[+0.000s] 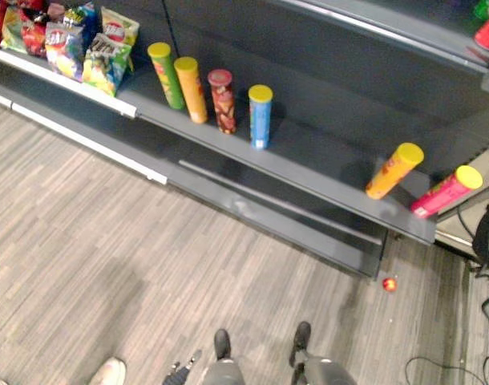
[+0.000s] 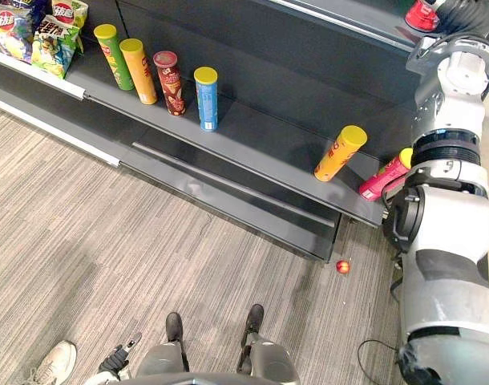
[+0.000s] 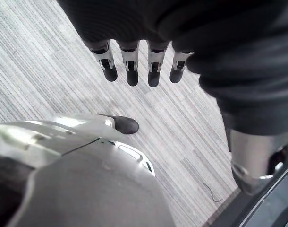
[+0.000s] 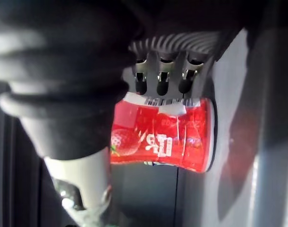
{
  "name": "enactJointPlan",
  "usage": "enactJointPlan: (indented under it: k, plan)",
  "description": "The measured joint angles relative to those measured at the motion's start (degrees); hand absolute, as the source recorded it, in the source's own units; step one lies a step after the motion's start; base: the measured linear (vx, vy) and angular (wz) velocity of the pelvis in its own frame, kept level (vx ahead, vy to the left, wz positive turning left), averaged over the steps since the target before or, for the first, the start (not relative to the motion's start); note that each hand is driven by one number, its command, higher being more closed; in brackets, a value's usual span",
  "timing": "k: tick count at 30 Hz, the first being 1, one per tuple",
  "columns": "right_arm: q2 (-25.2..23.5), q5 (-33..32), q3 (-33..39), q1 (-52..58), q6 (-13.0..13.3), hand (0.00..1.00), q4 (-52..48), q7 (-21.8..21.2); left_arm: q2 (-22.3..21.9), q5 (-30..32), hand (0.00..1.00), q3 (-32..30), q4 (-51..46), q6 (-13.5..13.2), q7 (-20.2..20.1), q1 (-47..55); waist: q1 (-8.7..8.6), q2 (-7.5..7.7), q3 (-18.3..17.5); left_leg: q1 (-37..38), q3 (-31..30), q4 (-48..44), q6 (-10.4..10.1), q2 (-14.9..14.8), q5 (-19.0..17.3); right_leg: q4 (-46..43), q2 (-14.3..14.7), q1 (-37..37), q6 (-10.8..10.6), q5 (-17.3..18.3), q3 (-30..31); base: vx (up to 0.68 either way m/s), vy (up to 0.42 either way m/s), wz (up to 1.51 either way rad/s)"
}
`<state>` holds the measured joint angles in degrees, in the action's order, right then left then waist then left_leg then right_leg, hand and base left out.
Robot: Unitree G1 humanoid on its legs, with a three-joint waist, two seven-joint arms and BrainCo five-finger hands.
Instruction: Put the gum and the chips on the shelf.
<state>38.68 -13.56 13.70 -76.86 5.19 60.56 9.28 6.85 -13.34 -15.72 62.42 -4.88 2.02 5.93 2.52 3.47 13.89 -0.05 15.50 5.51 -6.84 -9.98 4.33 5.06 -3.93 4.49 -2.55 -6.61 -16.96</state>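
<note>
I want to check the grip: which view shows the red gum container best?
The right wrist view: the red gum container is close, standing on the shelf by the open right hand. The eye views show a small red part of it at the upper shelf.

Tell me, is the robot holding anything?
No: its right hand is open beside the red round plastic gum tub. The left hand hangs open, holding nothing.

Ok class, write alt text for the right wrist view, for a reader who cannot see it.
The right hand is open beside a red tub with a strawberry picture, fingers spread clear of its side. The tub's wide end faces a grey shelf close by.
</note>
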Motion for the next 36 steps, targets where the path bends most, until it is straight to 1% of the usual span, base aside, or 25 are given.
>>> enactJointPlan:
  k: [3,7,10,11,12,14,16,17,18,20,21,23,24,26,28,29,30,31,33,34,35,36]
  plan:
    - [-1.7,0.0,1.9,2.2,-0.1,0.0,-3.0,1.6,-0.1,0.1,0.0,-0.2,-0.3,0.0,0.0,0.0,-0.21,-0.04,0.0,1.1,0.4,0.0,-0.2,-0.1,-0.1,0.2,0.1,-1.0,0.0,0.0,0.3,0.03,0.002,-0.06]
    - [-2.1,0.1,3.0,4.1,-0.1,0.0,-8.6,3.9,-0.3,0.1,0.0,-0.4,-0.9,0.0,-0.1,0.0,-0.29,-0.21,-0.2,1.4,1.0,0.0,-0.3,-0.3,-0.2,0.3,0.3,-1.1,0.1,-0.2,0.4,0.0,-0.001,-0.04]
    - [-2.2,0.2,4.3,5.6,0.3,0.0,-14.3,6.1,-0.6,0.7,0.0,-0.5,-0.9,0.1,0.0,0.1,-0.44,-0.68,-0.5,2.0,1.0,0.0,-0.3,-0.3,-0.2,0.5,0.3,-1.8,0.1,-0.2,0.3,0.0,0.0,0.0]
    - [-2.7,0.5,4.5,6.4,0.4,0.0,-17.1,6.9,-0.7,1.1,0.0,-0.5,-0.8,0.1,0.0,0.3,-0.44,-0.83,-1.0,2.2,1.0,0.0,-0.3,-0.4,-0.2,0.5,0.4,-2.0,0.1,-0.2,0.4,0.04,0.002,-0.03]
    - [-3.7,2.0,4.5,7.5,0.7,0.0,-20.6,7.6,-0.8,1.2,0.0,-0.6,-0.8,0.1,0.0,0.5,-0.61,-0.92,-1.9,2.2,1.0,0.0,-0.5,-0.4,-0.3,0.7,0.4,-2.0,0.1,-0.2,0.4,0.04,0.001,-0.04]
    - [-4.5,2.4,4.5,9.1,1.0,0.0,-24.3,8.1,-1.0,1.2,0.0,-0.9,-0.8,0.1,0.0,0.5,-0.62,-0.9,-2.7,2.2,1.0,0.0,-0.5,-0.5,-0.4,0.8,0.5,-2.1,0.1,-0.2,0.4,0.02,0.0,-0.01]
    - [-6.5,3.7,4.5,12.6,1.8,0.0,-32.2,9.0,-1.2,1.3,0.0,-1.7,-0.7,0.2,0.0,0.6,-0.62,-0.85,-4.1,2.2,1.1,0.0,-0.6,-0.7,-0.4,0.8,0.7,-2.1,0.1,-0.1,0.4,0.0,0.0,0.0]
    - [-7.9,4.8,4.4,14.9,2.6,0.0,-37.3,9.0,-1.3,1.6,0.0,-2.0,-0.7,0.4,0.0,0.6,-0.66,-0.85,-4.6,2.4,1.1,0.0,-0.6,-0.8,-0.4,0.8,0.8,-2.2,0.1,-0.1,0.4,0.0,0.0,0.0]
    - [-8.7,4.8,4.4,16.1,3.1,0.0,-40.0,9.0,-1.5,2.2,0.0,-2.4,-0.7,0.5,0.0,0.6,-0.69,-0.87,-4.8,2.4,1.1,0.0,-0.6,-0.8,-0.4,0.8,0.8,-2.3,0.1,-0.1,0.4,0.0,0.0,0.0]
    - [-13.8,5.7,3.4,22.6,5.1,0.0,-50.8,8.9,-1.7,2.6,0.0,-2.8,-0.2,0.5,0.1,0.9,-0.7,-0.87,-5.8,2.9,1.2,0.0,-0.7,-0.8,-0.5,0.8,0.8,-2.8,0.1,-0.1,0.4,0.0,0.0,0.0]
    - [-15.5,6.3,2.8,24.6,5.7,0.0,-53.5,8.9,-1.6,2.8,0.0,-2.8,0.3,0.5,0.1,0.9,-0.69,-0.86,-6.0,3.1,1.2,0.0,-0.7,-0.8,-0.5,0.8,0.8,-2.9,0.1,-0.1,0.5,0.01,0.009,-0.06]
    - [-22.6,5.6,-2.5,33.6,8.1,0.0,-62.6,6.4,-1.7,3.2,0.0,-2.8,1.2,0.5,0.2,1.2,-0.7,-0.86,-7.4,3.4,1.4,0.3,-0.7,-0.8,-0.7,0.8,0.8,-3.0,0.0,-0.1,0.9,-0.01,0.006,-0.11]
    - [-24.1,4.8,-4.3,35.6,8.4,0.0,-64.1,5.5,-1.7,3.3,0.0,-2.8,1.3,0.5,0.2,1.3,-0.71,-0.84,-7.5,3.4,1.4,0.3,-0.7,-0.8,-0.7,0.8,0.8,-3.0,0.1,0.0,1.1,-0.01,0.003,-0.09]
    - [-29.0,1.1,-13.5,43.5,9.3,0.0,-68.6,0.9,-1.7,3.4,0.0,-2.8,1.4,0.5,0.2,1.4,-0.67,-0.75,-7.9,3.5,1.5,0.3,-0.6,-0.9,-0.9,0.7,0.8,-3.0,0.1,0.3,1.2,0.0,0.0,0.0]
    - [-30.9,-1.8,-19.2,47.3,9.3,0.0,-69.9,-2.4,-1.7,3.4,0.0,-2.8,1.4,0.5,0.1,1.7,-0.67,-0.6,-8.3,3.5,1.5,0.3,-0.6,-0.9,-0.9,0.6,0.8,-2.9,0.1,0.3,1.3,0.0,0.0,0.0]
    - [-32.3,-4.3,-24.5,50.9,9.3,0.0,-71.0,-5.4,-1.7,3.4,0.0,-2.8,1.4,0.5,0.0,2.2,-0.58,-0.41,-8.6,3.6,1.4,0.4,-0.7,-0.8,-0.9,0.4,0.8,-3.0,0.1,0.4,1.3,0.0,0.0,0.0]
    - [-32.9,-6.0,-27.7,52.8,9.3,0.0,-71.4,-7.4,-1.7,3.4,0.0,-2.8,1.4,0.5,0.0,2.7,-0.59,-0.28,-8.7,3.7,1.4,0.4,-0.7,-0.8,-0.9,0.3,0.8,-2.9,0.1,0.4,1.3,0.0,0.0,0.0]
    - [-33.1,-7.3,-29.7,54.0,9.3,0.0,-71.4,-8.6,-1.6,3.4,0.0,-2.7,1.4,0.5,0.0,2.8,-0.59,-0.18,-8.7,3.8,1.4,0.4,-0.7,-0.8,-1.0,0.1,0.7,-2.9,0.2,0.4,1.4,0.0,0.0,0.0]
    - [-33.2,-10.4,-36.5,59.6,9.1,0.0,-71.3,-12.2,-1.5,3.4,0.0,-2.7,1.6,0.5,0.0,3.6,-0.56,0.21,-9.0,4.1,1.5,0.4,-0.8,-0.7,-1.0,-0.1,0.5,-3.0,0.2,0.5,1.6,0.01,0.008,-0.02]
    - [-33.2,-10.8,-37.0,60.2,9.1,0.0,-71.3,-12.6,-1.5,3.4,0.0,-2.7,1.6,0.5,0.0,3.7,-0.58,0.24,-9.0,4.2,1.5,0.4,-0.8,-0.7,-1.0,-0.2,0.5,-3.0,0.2,0.5,1.7,0.0,0.0,0.0]
    - [-33.1,-11.9,-39.0,63.3,9.0,0.0,-70.7,-14.0,-1.5,3.4,0.0,-2.7,1.7,0.5,0.0,4.1,-0.67,0.4,-9.2,4.2,1.5,0.4,-0.8,-0.6,-1.0,-0.3,0.3,-3.0,0.2,0.5,1.6,0.0,0.0,0.0]
    - [-33.0,-13.0,-40.4,66.5,8.1,0.0,-69.5,-15.5,-1.5,3.4,0.0,-2.7,1.9,0.5,-0.1,4.3,-0.66,0.48,-9.4,4.2,1.5,0.4,-0.7,-0.4,-1.0,-0.3,0.2,-3.1,0.2,0.5,1.6,0.02,0.031,0.03]
